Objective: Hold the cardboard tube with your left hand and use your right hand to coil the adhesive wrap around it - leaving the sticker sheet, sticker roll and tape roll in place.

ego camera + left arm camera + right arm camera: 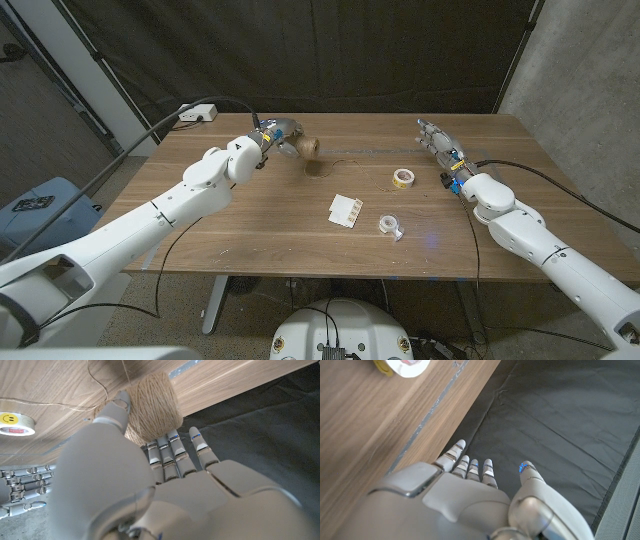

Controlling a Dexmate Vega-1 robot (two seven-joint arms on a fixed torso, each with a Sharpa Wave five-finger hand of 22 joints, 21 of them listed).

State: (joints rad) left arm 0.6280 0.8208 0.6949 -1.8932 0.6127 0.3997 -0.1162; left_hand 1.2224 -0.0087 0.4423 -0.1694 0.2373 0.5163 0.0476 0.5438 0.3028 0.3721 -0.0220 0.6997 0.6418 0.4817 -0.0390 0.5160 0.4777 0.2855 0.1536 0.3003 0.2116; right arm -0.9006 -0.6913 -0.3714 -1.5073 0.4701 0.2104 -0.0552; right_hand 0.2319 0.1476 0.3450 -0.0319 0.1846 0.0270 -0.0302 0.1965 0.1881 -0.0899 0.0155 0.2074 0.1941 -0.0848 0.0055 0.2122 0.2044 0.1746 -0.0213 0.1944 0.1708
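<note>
My left hand [278, 136] grips a tube wound thick with tan twine-like wrap [309, 150], held a little above the far middle of the table; its shadow falls just below it. In the left wrist view the thumb [116, 410] and fingers [170, 452] clasp the wound tube [152, 405], and a thin loose strand [50, 404] trails off across the wood. My right hand [437, 138] hovers at the far right of the table, fingers [470, 467] straight and apart, holding nothing.
A yellow-and-white sticker roll [403, 178] lies right of centre, seen too as the smiley roll [15, 424]. A white sticker sheet [346, 210] and a small tape roll [390, 225] lie in the middle. A power strip [198, 113] sits at the far left corner.
</note>
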